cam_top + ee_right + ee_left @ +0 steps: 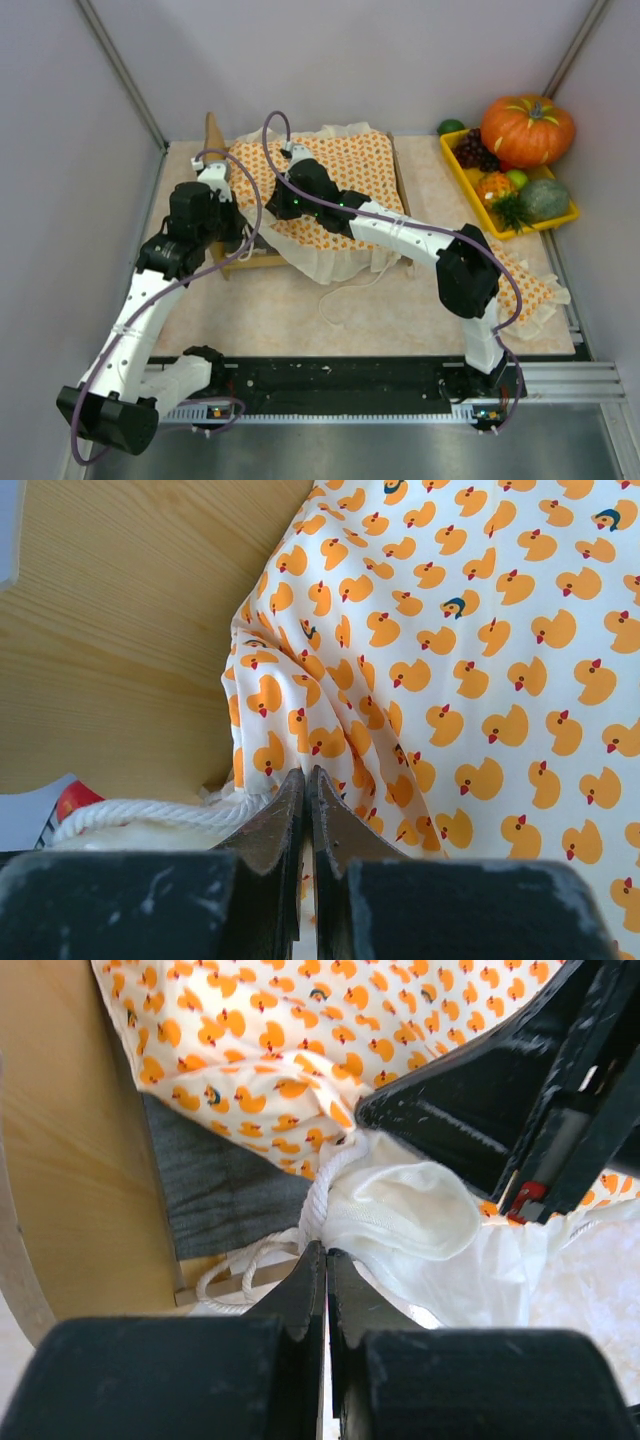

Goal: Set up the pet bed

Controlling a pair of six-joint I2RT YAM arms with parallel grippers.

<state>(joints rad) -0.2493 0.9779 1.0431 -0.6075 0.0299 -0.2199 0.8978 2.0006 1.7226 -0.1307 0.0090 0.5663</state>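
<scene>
The pet bed (255,262) stands at the back of the table, its tall plywood headboard (215,135) on the left. A duck-print bedspread (345,165) with a white ruffle lies over it, bunched at the headboard end. Grey base fabric (215,1185) shows beside the headboard (70,1160). My left gripper (325,1250) (241,224) is shut, its tips pinching the white ruffle and cord (315,1215) at the bedspread's corner. Just beyond it my right gripper (306,773) (278,203) is shut on gathered duck fabric (480,680) beside the headboard (130,610).
A yellow tray (470,185) at the back right holds a pumpkin (528,128) and other fruit. A duck-print pillow (540,290) lies under the right arm. A loose white cord (345,290) trails onto the table in front of the bed. Grey walls enclose the table.
</scene>
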